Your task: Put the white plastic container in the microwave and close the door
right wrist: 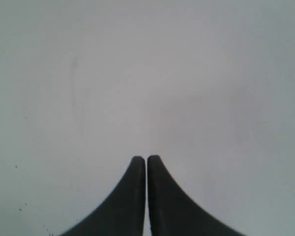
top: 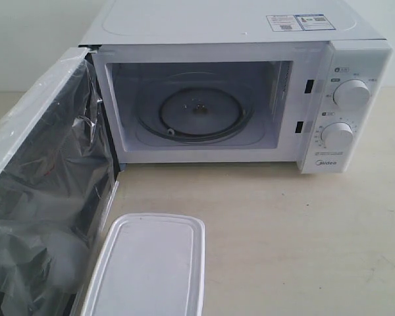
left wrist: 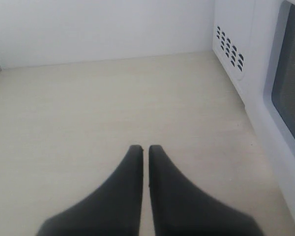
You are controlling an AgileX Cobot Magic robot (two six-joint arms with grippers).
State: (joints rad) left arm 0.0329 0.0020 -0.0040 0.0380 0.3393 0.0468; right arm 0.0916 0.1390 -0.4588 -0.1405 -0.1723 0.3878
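The white plastic container (top: 148, 266) lies flat on the tabletop at the front, lid up, beside the swung-open door (top: 43, 191). The door's inner face is covered in crinkled clear film. The microwave (top: 250, 99) stands at the back with its cavity open and the glass turntable (top: 196, 113) bare. Neither arm shows in the exterior view. My left gripper (left wrist: 144, 147) is shut with nothing in it, above bare tabletop beside the microwave's vented side (left wrist: 229, 49). My right gripper (right wrist: 146, 158) is also shut and empty, facing a plain pale surface.
Two round knobs (top: 351, 93) sit on the microwave's right panel. Beige tabletop (top: 296, 243) stretches in front of the microwave, to the right of the container. The open door stands along the left side of that space.
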